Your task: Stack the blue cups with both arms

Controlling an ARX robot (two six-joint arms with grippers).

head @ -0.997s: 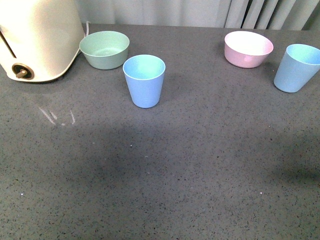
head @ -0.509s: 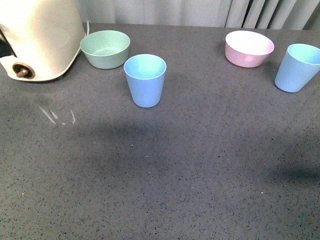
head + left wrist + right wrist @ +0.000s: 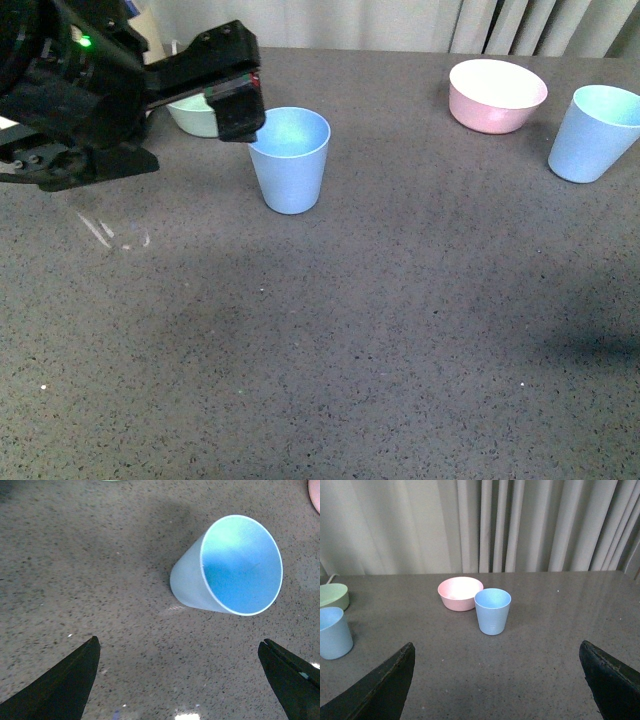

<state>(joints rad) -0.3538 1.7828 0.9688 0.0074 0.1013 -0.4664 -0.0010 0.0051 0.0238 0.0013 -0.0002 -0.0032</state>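
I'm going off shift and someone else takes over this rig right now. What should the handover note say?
Left gripper: open, empty, hovering by the left blue cup, which is ahead of its fingers, not between them.
Right gripper: open, empty, facing the right blue cup from well short of it.
Both cups stand upright and far apart; the right one is beside the pink bowl.
Done: nothing gripped or stacked.
Left: grasp both cups, nest one in the other.
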